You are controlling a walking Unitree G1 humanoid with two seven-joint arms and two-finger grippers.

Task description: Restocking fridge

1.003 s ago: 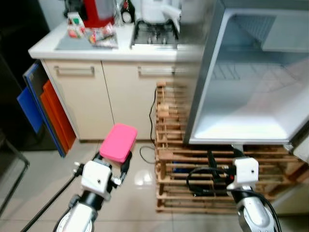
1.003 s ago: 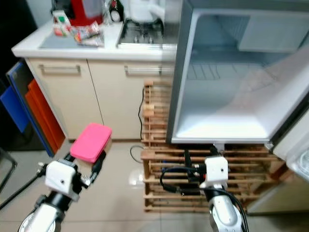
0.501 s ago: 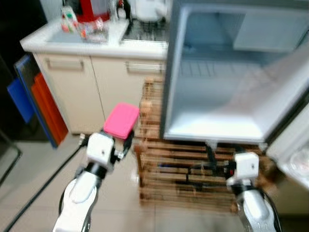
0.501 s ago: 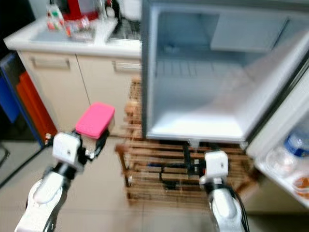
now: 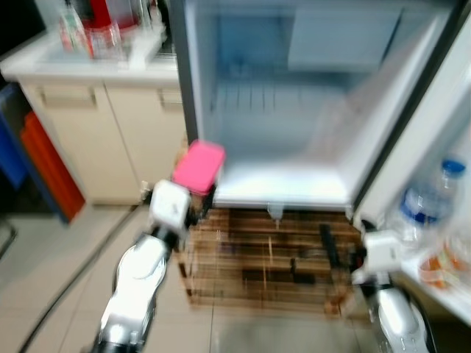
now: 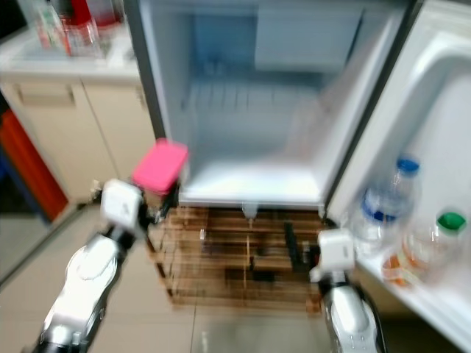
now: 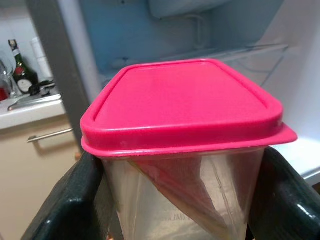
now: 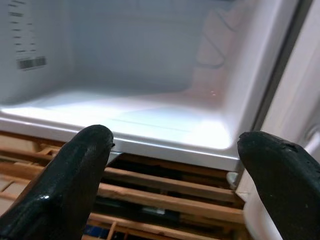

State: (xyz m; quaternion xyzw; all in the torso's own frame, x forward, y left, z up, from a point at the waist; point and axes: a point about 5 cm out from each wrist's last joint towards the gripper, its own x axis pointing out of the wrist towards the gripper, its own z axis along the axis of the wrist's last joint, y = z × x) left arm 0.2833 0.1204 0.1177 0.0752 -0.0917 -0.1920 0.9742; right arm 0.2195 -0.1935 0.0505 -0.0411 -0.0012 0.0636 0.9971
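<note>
A clear container with a pink lid (image 5: 199,162) is held up by my left gripper (image 5: 196,188), shut on its sides; the left wrist view has the container (image 7: 185,105) between the two black fingers (image 7: 67,202). It hangs just outside the lower left corner of the open fridge (image 5: 283,185), whose lit inside looks bare. My right gripper (image 5: 340,250) is open and low, in front of the fridge's bottom edge (image 8: 165,145), nothing between its fingers (image 8: 67,185).
The fridge stands on a wooden slatted rack (image 5: 257,265). Its open door at the right carries a water bottle (image 6: 383,200) and a green-lidded tub (image 6: 440,229). A counter with cabinets (image 5: 88,110) and orange boards (image 5: 45,158) stand at the left. The picture is blurred.
The camera has swung right, so the fridge now sits in the middle and its door shelf has come into view. The left gripper with the container is closer to the fridge opening.
</note>
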